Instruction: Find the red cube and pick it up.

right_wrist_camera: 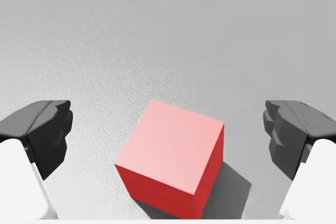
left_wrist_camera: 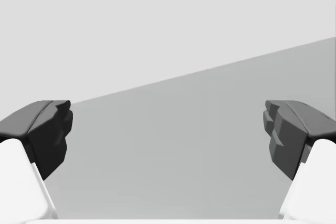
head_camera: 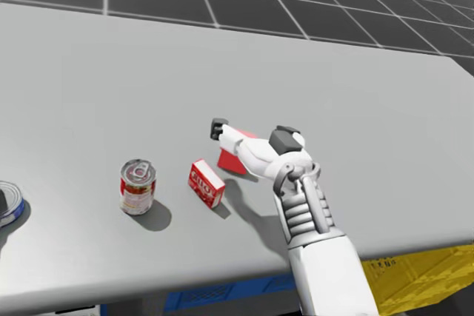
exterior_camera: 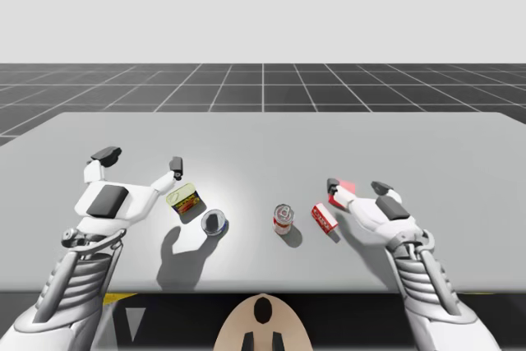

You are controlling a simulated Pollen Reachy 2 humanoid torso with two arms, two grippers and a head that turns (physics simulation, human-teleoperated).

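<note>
Two right fingers (right_wrist_camera: 44,129) hung low and spread, the red cube (right_wrist_camera: 173,158) between them untouched, surface (right_wrist_camera: 157,35) stretching ahead and beside them.

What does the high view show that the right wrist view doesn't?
High view adds: my left gripper, open, a flat yellow tin, a low blue can, a red-and-white can and a small red box. Right wrist view adds: the red cube seen close, its top face lying inside my open right gripper, touching neither finger. Both share: the cube, that gripper, the grey table.
</note>
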